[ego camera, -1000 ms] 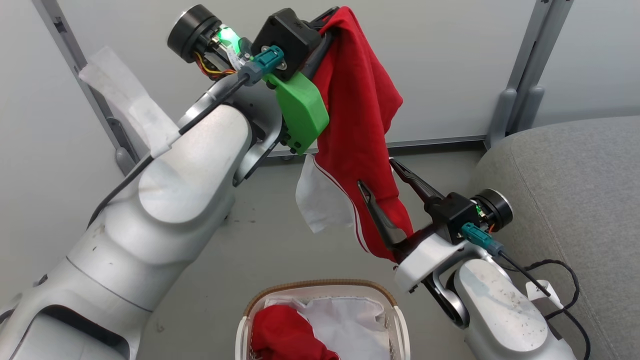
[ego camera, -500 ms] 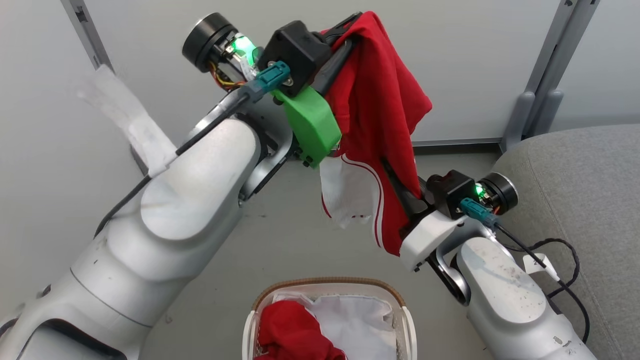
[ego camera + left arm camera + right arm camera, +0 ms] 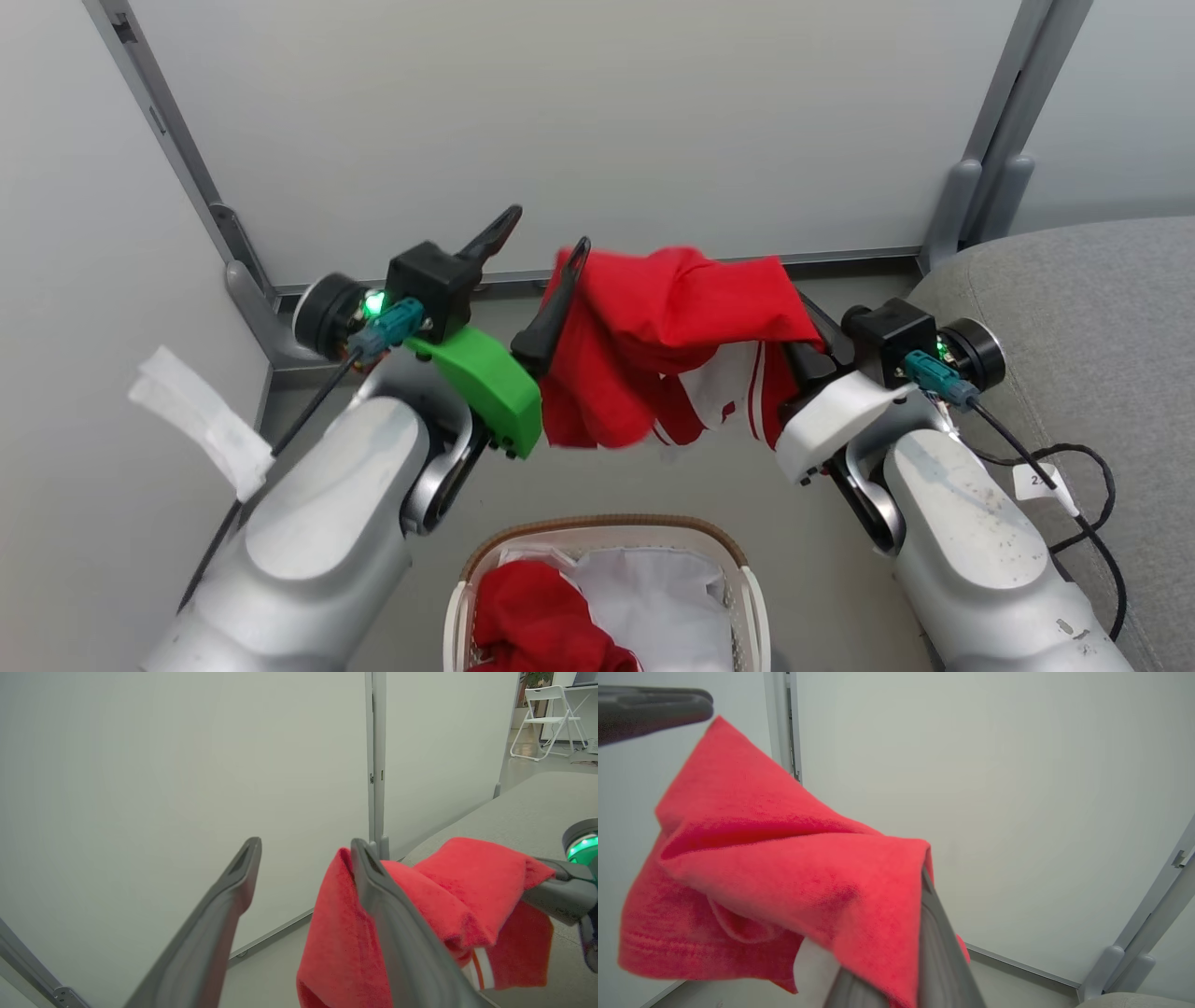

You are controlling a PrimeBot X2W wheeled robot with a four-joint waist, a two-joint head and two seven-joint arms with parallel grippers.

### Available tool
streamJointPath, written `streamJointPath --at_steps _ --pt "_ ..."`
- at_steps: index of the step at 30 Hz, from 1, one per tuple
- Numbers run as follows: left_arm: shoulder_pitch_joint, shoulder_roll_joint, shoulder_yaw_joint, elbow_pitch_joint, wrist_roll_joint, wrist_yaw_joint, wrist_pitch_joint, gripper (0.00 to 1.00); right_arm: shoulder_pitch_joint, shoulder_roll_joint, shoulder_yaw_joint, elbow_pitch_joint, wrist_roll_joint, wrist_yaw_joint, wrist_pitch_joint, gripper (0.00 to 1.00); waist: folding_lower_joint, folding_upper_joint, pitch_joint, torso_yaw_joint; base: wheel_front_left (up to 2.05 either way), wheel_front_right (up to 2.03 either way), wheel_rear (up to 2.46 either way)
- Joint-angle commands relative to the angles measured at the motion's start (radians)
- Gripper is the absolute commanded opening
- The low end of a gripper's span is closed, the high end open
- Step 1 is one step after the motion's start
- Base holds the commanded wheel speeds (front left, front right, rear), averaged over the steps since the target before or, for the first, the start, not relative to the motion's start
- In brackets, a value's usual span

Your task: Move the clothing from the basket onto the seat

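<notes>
A red garment (image 3: 672, 327) with white stripes hangs bunched in the air between my two grippers. My right gripper (image 3: 798, 336) is shut on its right end, with the fingers mostly buried in the cloth (image 3: 784, 872). My left gripper (image 3: 537, 247) is open, and the cloth's left end hangs loose behind its inner finger (image 3: 373, 882). A second red garment (image 3: 532, 616) lies in the basket (image 3: 607, 530) at the bottom centre. The grey seat (image 3: 1074, 308) is at the right, just beyond my right arm.
Pale partition walls with grey posts (image 3: 990, 131) stand close behind. The white liner (image 3: 663, 597) fills the right side of the basket. A black cable (image 3: 1074, 467) trails over the seat's edge. A white folding chair (image 3: 546, 718) stands far off.
My right gripper shut on the garment's lower part. My left gripper came down from high up and opened, so the garment now hangs level between both.
</notes>
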Motion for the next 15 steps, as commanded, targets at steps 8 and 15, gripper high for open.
streamJointPath --at_steps 8,15 --pt "0.221 -0.006 -0.003 0.040 -0.049 0.029 -0.107 1.00 0.014 -0.004 -0.101 -0.021 -0.051 -0.001 -0.003 0.00 0.0001 0.0000 -0.009 -0.007 0.00 0.00 0.00" --pt "0.332 -0.002 -0.001 0.027 -0.036 0.040 -0.145 1.00 0.050 -0.004 -0.194 -0.047 -0.106 -0.001 -0.003 0.00 0.0001 0.0000 -0.009 -0.014 0.00 0.00 0.00"
